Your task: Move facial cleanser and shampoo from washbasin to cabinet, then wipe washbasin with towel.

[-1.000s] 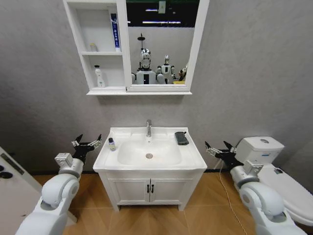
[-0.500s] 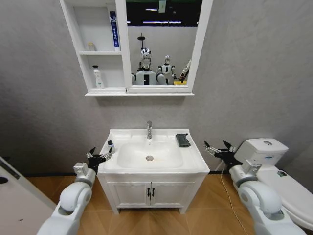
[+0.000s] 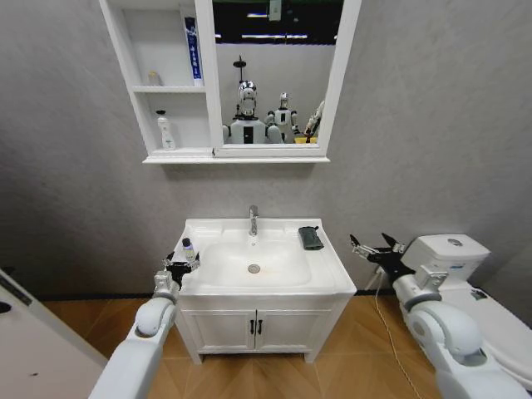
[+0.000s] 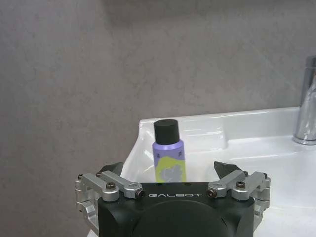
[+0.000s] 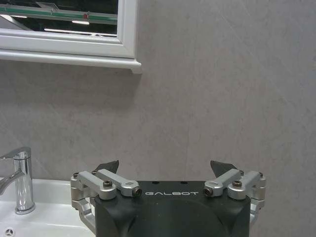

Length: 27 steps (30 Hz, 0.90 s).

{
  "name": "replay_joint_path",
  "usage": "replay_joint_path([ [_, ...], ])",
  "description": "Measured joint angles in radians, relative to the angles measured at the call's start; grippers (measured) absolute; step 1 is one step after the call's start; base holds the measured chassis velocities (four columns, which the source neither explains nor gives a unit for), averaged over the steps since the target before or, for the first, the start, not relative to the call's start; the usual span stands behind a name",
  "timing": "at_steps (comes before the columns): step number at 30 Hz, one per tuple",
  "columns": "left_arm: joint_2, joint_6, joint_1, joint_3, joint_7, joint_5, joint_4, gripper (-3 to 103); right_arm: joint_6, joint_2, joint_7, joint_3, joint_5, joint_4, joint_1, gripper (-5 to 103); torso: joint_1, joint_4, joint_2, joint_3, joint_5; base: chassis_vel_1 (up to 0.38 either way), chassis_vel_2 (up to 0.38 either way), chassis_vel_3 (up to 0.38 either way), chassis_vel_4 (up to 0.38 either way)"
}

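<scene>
— Where do we find the small bottle?

— The small bottle (image 4: 168, 150), lilac with a black cap, stands upright on the left rim of the washbasin (image 3: 332, 274), about halfway along it; on the wrist view we see a yellow-green patch on its label, though the lower part is cut off behind our gripper's body and the print is too small to read.

— And our left gripper?

— The left gripper (image 3: 178, 267) sits at that same rim, just short of the bottle; its fingers are spread wide, one tip to each side, and we cannot tell whether either touches the bottle.

— The rest of the basin?

— The dark towel (image 3: 311, 238) lies folded on the right rim beside the chrome tap (image 3: 253, 219); the bowl's round drain (image 3: 253, 268) is bare.

— Farther out?

— Our right gripper (image 3: 371, 248) hangs apart from the basin on its right, fingers spread wide with nothing between them, before the white toilet (image 3: 453, 253); above, the cabinet (image 3: 133, 83) has a white bottle (image 3: 165, 131) on its lower shelf, a small object (image 3: 154, 78) too dim to name on the shelf above, and a blue-and-white tube (image 3: 192, 50) upright against the mirror (image 3: 274, 71) side; the cabinet's top is cut off.
</scene>
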<state>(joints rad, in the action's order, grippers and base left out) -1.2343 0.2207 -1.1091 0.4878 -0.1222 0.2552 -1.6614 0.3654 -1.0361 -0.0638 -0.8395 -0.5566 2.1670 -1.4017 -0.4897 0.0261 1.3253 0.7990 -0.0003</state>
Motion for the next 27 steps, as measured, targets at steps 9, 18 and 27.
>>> replay_joint_path([
  [9, -0.004, 0.019, 0.071, -0.008, -0.007, 0.019, 0.067, 100, -0.019, 0.002, 0.014, 0.002, 0.006, -0.033, 0.004, 100, 0.0, 0.0, 0.0, 0.0, 0.0001, 0.0, 0.0, 0.0, 0.0],
  [18, -0.009, 0.023, 0.12, -0.037, -0.012, 0.035, 0.115, 100, -0.028, -0.005, 0.016, -0.002, 0.006, -0.041, 0.003, 100, 0.0, 0.0001, 0.0, 0.0, 0.0, 0.0, 0.0, 0.0, 0.0],
  [27, -0.013, 0.022, 0.173, -0.036, -0.005, 0.033, 0.173, 100, -0.031, -0.013, 0.022, -0.003, 0.006, -0.043, -0.001, 100, 0.0, 0.0, 0.0, 0.0, 0.0, 0.0, 0.0, 0.0, 0.0],
])
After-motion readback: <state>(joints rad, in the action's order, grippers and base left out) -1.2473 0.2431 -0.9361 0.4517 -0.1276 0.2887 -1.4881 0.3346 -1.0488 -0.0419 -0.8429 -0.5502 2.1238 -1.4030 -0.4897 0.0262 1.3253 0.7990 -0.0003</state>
